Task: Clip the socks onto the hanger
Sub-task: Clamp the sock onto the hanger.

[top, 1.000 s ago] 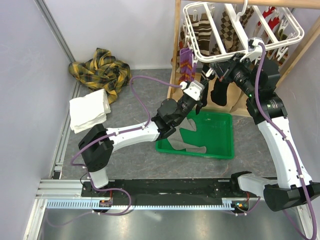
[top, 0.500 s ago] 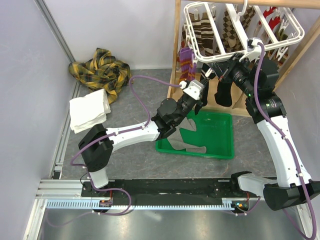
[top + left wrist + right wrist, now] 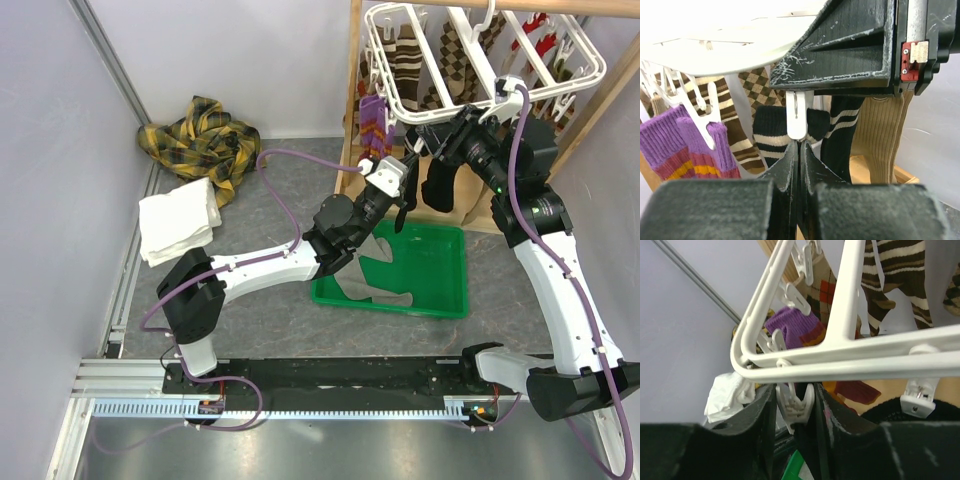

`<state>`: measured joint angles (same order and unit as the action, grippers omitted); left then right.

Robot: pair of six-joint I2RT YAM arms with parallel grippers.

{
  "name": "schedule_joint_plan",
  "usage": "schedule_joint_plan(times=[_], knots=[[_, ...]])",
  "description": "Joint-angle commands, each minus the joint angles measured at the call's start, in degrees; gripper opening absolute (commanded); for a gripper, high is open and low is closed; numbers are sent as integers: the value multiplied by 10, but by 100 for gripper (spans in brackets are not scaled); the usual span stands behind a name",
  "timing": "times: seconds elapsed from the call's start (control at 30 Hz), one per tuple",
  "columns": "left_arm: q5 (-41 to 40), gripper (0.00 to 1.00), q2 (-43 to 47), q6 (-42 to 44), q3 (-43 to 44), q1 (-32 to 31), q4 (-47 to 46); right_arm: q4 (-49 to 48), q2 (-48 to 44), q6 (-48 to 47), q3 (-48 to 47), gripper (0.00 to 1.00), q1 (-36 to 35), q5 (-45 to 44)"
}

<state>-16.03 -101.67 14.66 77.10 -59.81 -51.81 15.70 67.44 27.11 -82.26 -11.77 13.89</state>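
The white grid hanger (image 3: 480, 60) hangs at the top right with several socks clipped on, including a purple one (image 3: 372, 125) and a black one (image 3: 437, 185). My left gripper (image 3: 403, 195) is raised under its near left corner, shut on a thin black sock that dangles below it. In the left wrist view the gripper (image 3: 799, 145) sits just under a white clip (image 3: 799, 120). My right gripper (image 3: 440, 140) is at the hanger's edge. In the right wrist view it (image 3: 795, 390) is opening around a white clip (image 3: 796, 407) under the hanger bar (image 3: 850, 357).
A green bin (image 3: 455, 300) with olive socks (image 3: 375, 290) sits below the grippers. The wooden frame (image 3: 353, 100) holds the hanger. A yellow plaid cloth (image 3: 205, 135) and a folded white towel (image 3: 178, 222) lie at the left by the wall.
The hanging black sock and the hanger's corner swung right, then back left. My left gripper has risen slightly toward the clip. My right gripper has begun to open around its clip.
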Motion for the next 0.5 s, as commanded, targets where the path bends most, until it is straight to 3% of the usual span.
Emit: schedule_joint_plan(times=[0.0, 0.17, 0.27, 0.3, 0.47], knots=[[4, 2, 5, 3, 30, 0, -26, 26, -11, -5, -3, 44, -3, 15], [1, 5, 2, -8, 28, 0, -22, 25, -23, -8, -9, 61, -3, 15], [2, 21, 9, -12, 28, 0, -15, 23, -34, -14, -10, 70, -3, 11], [2, 31, 13, -13, 27, 0, -13, 23, -37, -15, -11, 72, -3, 10], [-1, 50, 51, -23, 2, 0, 2, 21, -66, -36, -5, 82, -4, 0]])
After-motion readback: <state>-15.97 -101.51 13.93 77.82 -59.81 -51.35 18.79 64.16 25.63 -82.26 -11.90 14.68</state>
